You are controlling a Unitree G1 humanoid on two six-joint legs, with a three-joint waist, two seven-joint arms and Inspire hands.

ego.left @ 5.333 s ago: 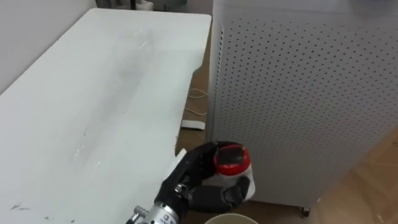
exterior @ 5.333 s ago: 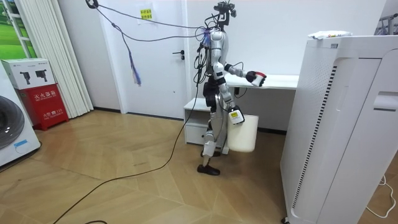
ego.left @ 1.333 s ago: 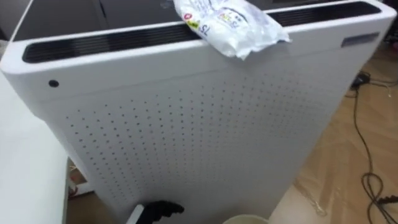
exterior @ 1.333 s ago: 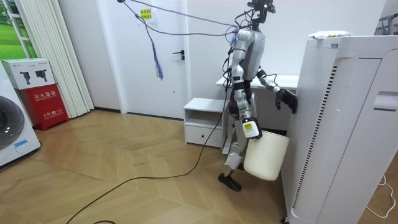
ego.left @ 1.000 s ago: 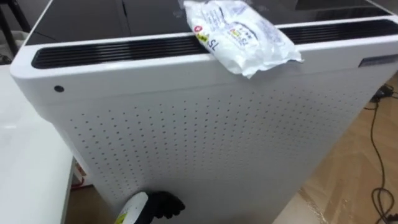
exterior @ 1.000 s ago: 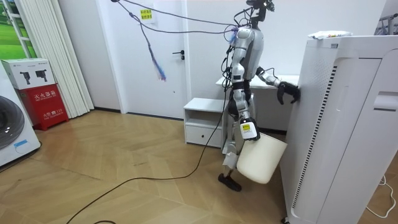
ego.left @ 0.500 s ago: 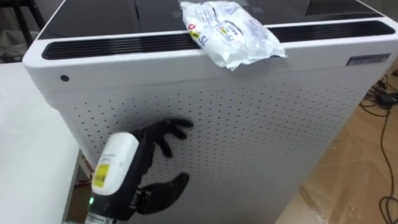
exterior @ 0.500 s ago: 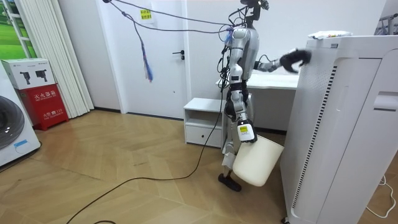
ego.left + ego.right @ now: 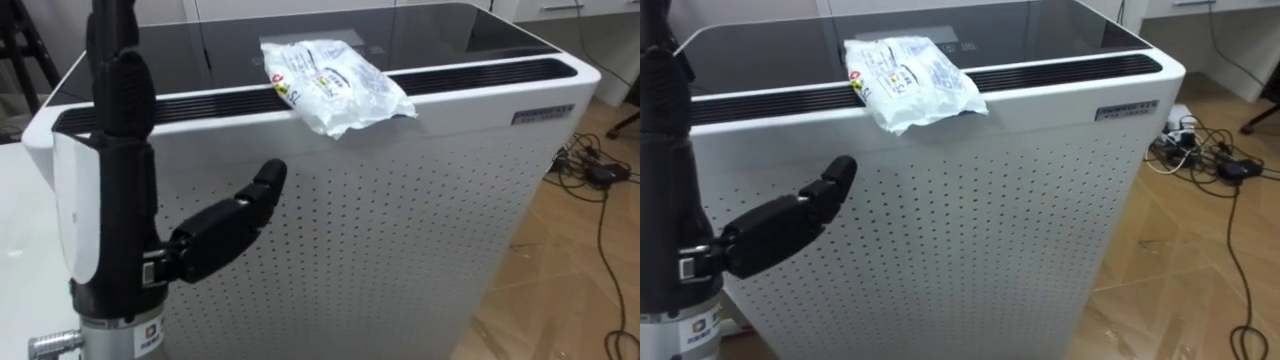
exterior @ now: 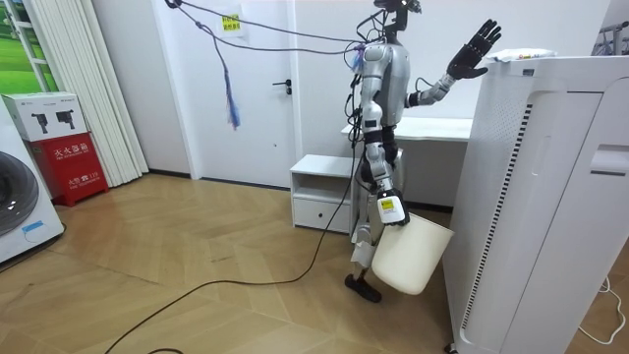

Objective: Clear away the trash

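A crumpled white plastic wrapper (image 9: 330, 85) with red and yellow print lies on the top front edge of a tall white perforated appliance (image 9: 400, 230). My left hand (image 9: 120, 200) is raised in front of the appliance, left of the wrapper and apart from it, open and holding nothing, fingers pointing up and thumb out to the right. In the room view the left hand (image 10: 474, 49) is up at the height of the appliance's top, just short of the wrapper (image 10: 516, 55). A white bin (image 10: 413, 254) hangs tilted from my lowered right hand (image 10: 381, 218), off the floor.
A white table (image 9: 20, 250) is at my left, against the appliance's side. Cables and a power strip (image 9: 590, 170) lie on the wood floor to the right. A low white cabinet (image 10: 319, 192) stands behind me, and the appliance top is glossy black.
I have turned from the table to the appliance. The red-capped bottle has gone from my left hand. That hand has risen, open, from the appliance's side to the height of its top.
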